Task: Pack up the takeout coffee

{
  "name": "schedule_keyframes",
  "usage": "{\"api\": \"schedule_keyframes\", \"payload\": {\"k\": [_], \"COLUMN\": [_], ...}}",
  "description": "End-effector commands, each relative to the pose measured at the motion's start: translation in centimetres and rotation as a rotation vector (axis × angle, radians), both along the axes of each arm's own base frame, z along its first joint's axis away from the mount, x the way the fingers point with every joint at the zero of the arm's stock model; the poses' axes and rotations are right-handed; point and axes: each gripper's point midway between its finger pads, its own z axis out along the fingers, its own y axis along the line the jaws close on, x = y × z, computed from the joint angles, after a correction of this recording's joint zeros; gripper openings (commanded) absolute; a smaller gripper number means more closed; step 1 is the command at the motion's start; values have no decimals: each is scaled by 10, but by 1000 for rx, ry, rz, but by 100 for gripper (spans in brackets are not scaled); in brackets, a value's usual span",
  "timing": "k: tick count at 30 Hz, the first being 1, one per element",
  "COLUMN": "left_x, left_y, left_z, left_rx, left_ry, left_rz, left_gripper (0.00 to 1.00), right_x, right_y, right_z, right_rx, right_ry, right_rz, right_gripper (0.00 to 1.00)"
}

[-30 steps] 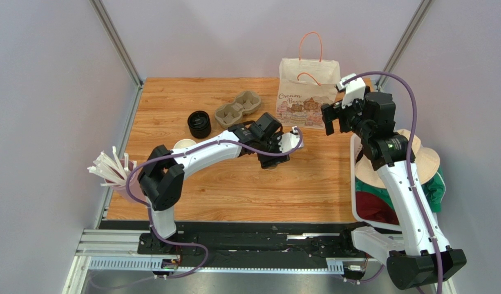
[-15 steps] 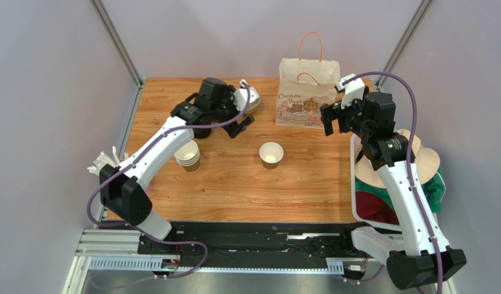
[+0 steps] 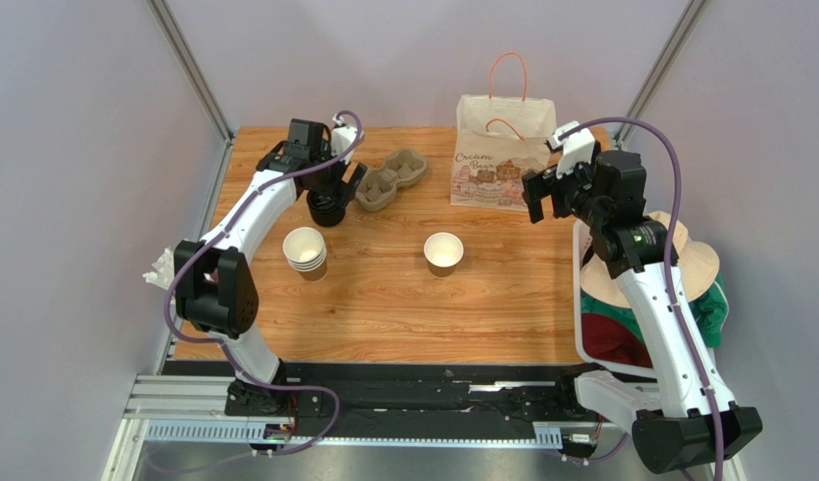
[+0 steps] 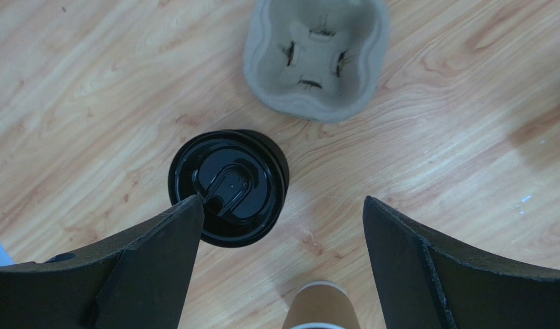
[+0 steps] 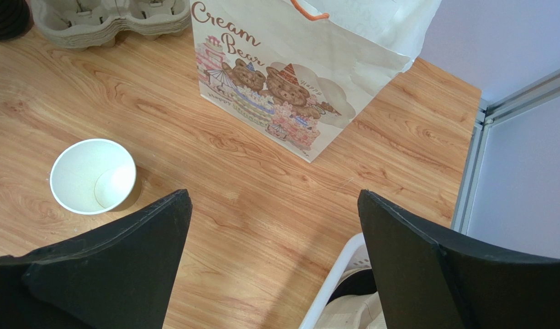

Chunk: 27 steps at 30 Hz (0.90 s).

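While L hand [image 4: 283, 205] gapes empty over lids [image 4: 228, 186], lidless cup [image 3: 444, 251] sits well apart.

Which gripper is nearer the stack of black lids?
Left. The left gripper hovers open just above the stack of black lids; the right gripper hangs open far off, beside the paper bag.

light: bright, even | shadows: soft, faint | focus: sharp | glare: mild sheen on black lids [image 4: 228, 186]
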Motion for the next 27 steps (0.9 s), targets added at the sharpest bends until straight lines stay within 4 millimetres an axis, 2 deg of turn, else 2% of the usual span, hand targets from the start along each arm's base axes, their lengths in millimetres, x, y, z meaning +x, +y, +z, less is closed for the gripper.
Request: {"api": "schedule_keyframes", "payload": {"k": [1, 6, 9, 10, 13, 20, 27], "left_x": [15, 18, 19, 19, 18, 23, 26], "left_y": [11, 14, 15, 15, 15, 15, 16], "left_z": [-13, -28, -36, -39, -47, -67, -68], "left_rx": [-6, 13, 21, 23, 21, 40, 44], "left_ry": [10, 29, 37, 43, 63, 89, 85], "left_rz": [71, 75, 78, 77, 76, 79, 81], "left_gripper": [93, 87, 79, 73, 68, 66, 55], "right_x": [4, 6, 6, 6, 6, 6, 7], "right_y": [3, 4, 4, 4, 5, 5, 5], "right_z": [4, 1, -1, -1, -1, -2, -4], "right_rx": [18, 16, 16, 16, 16, 17, 15], "right_ry": [-24, -12, -8, -8, -6, -4, 1], "right_rz": [10, 14, 14, 16, 19, 20, 22], "right_gripper": [99, 99, 99, 98, 98, 98, 98]}}
